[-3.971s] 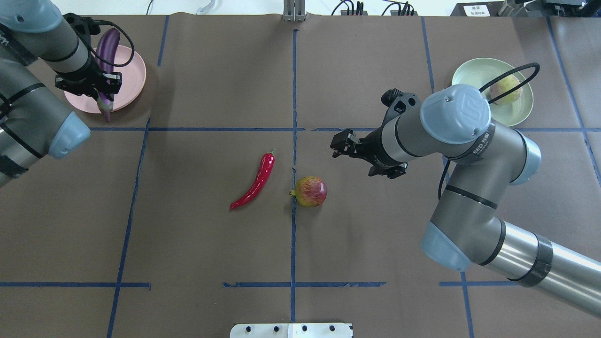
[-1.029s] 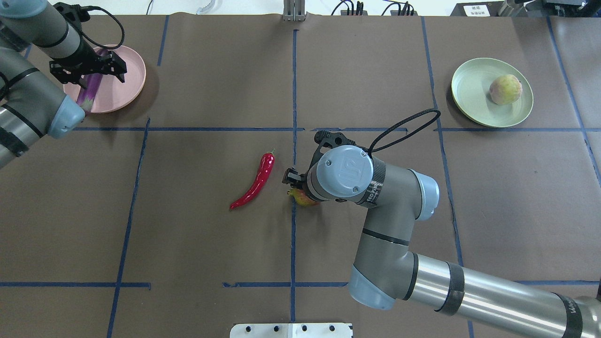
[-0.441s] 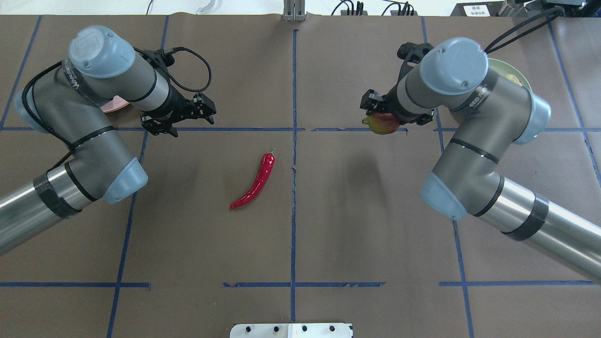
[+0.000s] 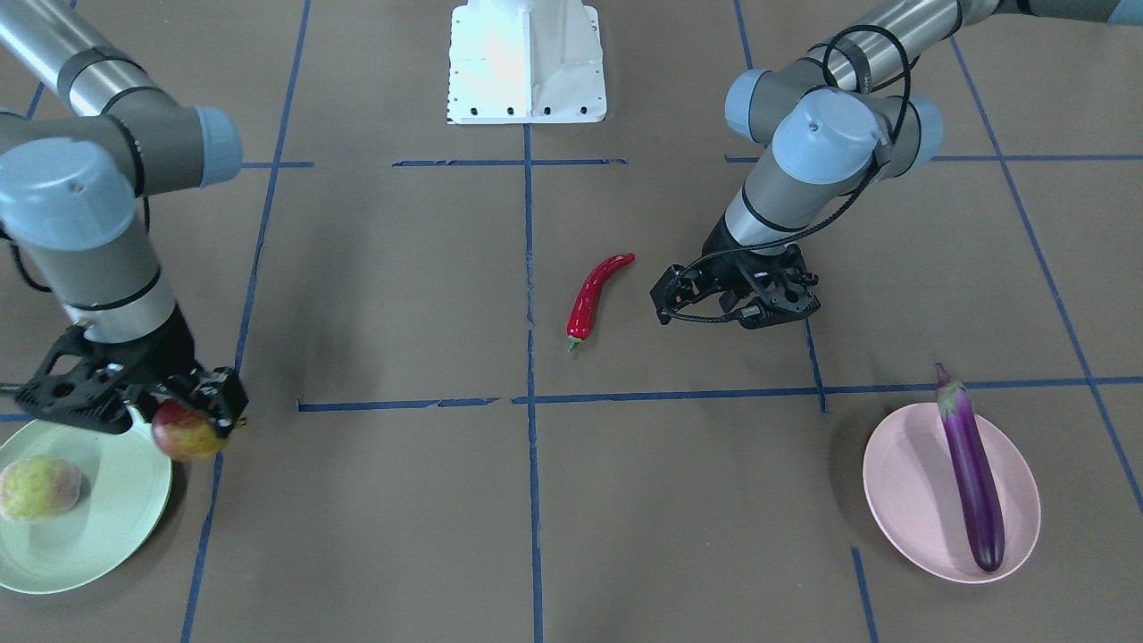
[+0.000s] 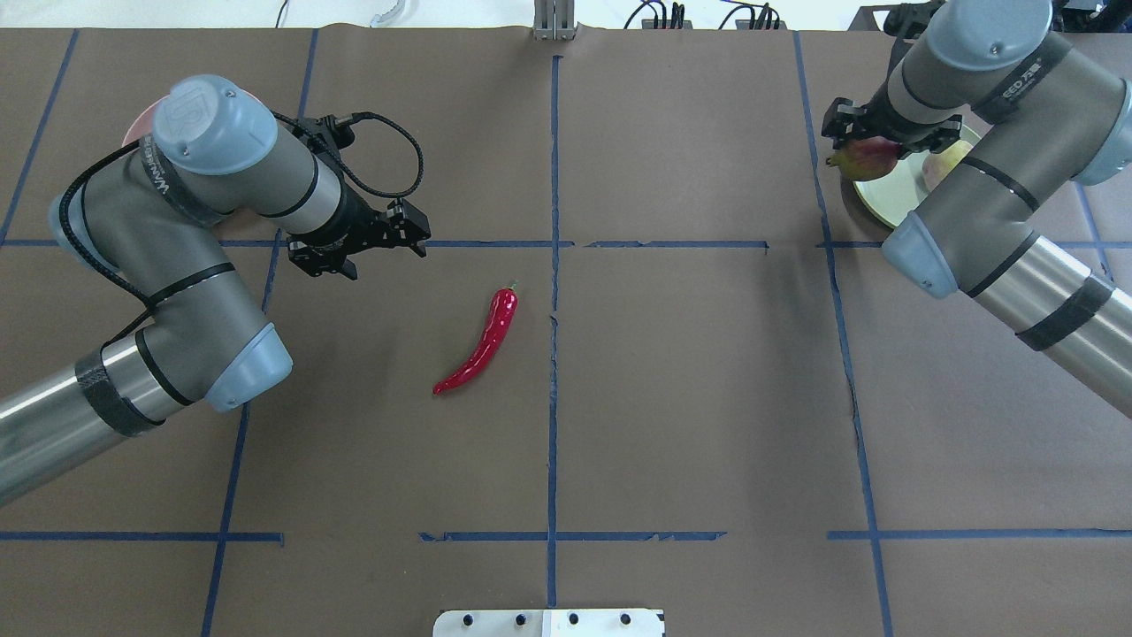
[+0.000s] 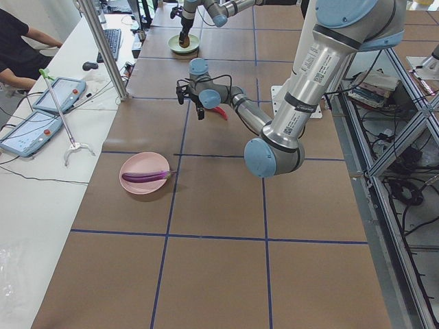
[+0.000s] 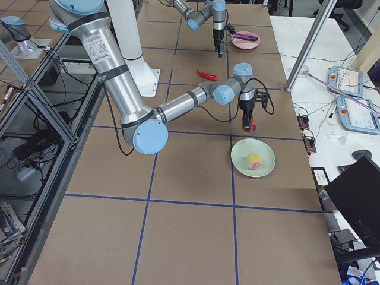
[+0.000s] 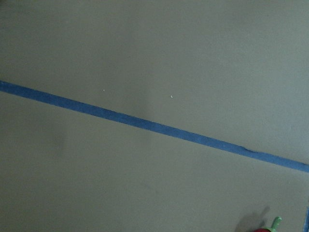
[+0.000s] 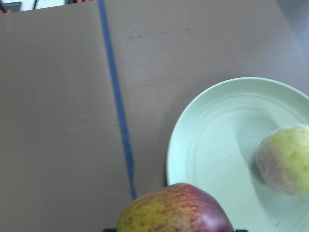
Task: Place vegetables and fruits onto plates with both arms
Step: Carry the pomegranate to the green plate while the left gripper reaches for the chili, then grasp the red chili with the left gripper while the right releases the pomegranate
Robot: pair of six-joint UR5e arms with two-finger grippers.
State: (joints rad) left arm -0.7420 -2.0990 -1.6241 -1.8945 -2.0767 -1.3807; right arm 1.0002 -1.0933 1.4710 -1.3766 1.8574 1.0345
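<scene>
Partial "EED" lettering on right arm (image 5: pixel 990 186)

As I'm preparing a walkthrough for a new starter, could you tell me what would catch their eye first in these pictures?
The right claw grips a red-yellow pomegranate at the rim of the mint green plate, where a pale peach already lies. Mid-table a shiny red chili lies alone, the open left claw hovering beside it. The purple eggplant lies across the pink plate.
</scene>
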